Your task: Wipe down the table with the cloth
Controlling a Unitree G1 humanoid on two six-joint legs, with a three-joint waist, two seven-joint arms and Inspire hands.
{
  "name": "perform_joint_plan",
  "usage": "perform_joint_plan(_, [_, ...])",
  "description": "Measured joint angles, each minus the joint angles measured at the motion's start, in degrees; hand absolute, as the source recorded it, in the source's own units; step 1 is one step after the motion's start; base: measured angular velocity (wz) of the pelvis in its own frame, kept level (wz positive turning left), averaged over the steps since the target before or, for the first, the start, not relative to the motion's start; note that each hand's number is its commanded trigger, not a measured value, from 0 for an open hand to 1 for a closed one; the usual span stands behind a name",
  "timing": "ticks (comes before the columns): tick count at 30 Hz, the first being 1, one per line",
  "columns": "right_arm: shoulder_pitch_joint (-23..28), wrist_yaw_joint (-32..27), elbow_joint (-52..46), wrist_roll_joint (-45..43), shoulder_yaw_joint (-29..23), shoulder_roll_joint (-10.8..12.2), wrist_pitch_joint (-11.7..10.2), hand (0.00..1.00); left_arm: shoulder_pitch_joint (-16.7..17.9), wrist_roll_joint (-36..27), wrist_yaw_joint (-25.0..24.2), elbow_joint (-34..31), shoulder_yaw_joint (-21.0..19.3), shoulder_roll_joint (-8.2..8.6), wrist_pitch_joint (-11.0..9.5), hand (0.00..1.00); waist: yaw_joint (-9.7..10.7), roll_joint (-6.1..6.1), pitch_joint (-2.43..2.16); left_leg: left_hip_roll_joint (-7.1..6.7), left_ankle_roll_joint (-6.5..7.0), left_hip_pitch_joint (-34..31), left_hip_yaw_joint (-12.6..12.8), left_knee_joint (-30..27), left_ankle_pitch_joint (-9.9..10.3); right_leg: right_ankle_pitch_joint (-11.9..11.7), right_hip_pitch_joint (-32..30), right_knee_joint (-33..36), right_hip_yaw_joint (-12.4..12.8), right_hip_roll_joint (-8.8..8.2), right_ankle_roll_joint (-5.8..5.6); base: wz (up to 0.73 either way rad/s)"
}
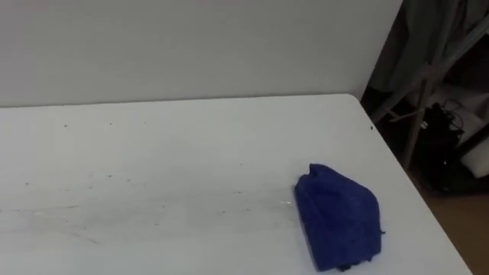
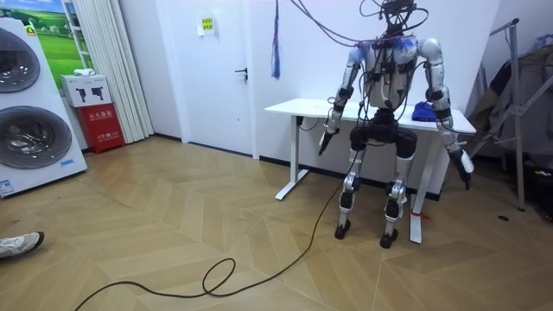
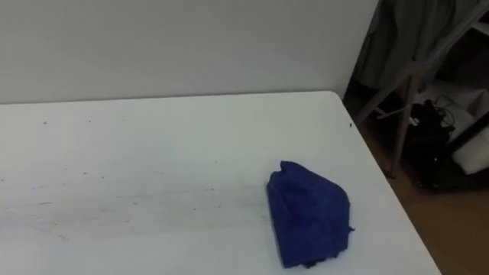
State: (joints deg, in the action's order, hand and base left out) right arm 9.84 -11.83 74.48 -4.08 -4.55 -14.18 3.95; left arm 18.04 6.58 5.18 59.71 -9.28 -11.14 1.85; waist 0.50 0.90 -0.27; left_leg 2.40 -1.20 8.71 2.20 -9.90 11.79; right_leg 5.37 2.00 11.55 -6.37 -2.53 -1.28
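**Left eye view.** The counter (image 1: pixel 153 168) is white and its far edge meets a plain wall (image 1: pixel 191 46) at 12 o'clock. A crumpled blue cloth (image 1: pixel 338 218) lies on the counter at about 4 o'clock from the view's centre, near the counter's right edge and resting on the surface. Faint streaks (image 1: pixel 153 205) run across the counter from 9 o'clock toward the cloth. A metal rack (image 1: pixel 428 76) stands on the floor beyond the counter's right edge at 2 o'clock.

**Right eye view.** The layout is the same: the cloth sits at 4 o'clock and the rack at 2 o'clock.

**Room view.** The robot stands upright on both legs, close against the near edge of the counter, with its back to the camera. Both arms hang down at its sides.
- The left hand (image 2: pixel 327 141) hangs at 9 o'clock from the robot's waist, below the counter top. It is open. It carries nothing.
- The right hand (image 2: pixel 464 164) hangs at 4 o'clock from the waist, below the counter top. It is open too. It carries nothing.
- The cloth lies on the counter at the room view's right, above the right hand and apart from it.

Two washing machines (image 2: pixel 26 112) stand at 9 o'clock. A white door (image 2: pixel 220 78) is at 11 o'clock.
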Motion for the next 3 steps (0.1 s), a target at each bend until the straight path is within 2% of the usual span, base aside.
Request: perform_joint_plan(3, [-1.3,1.1,-2.9,-6.7,4.7,0.1,0.8,0.00,-0.3,3.4,0.9,0.0,2.8,0.60,1.0,0.00,-1.3,-1.14,0.08,0.00,0.02,-0.1,-0.1,0.0,0.0,-0.1,0.0,-0.2,-0.1,-0.04,-0.03,0.00])
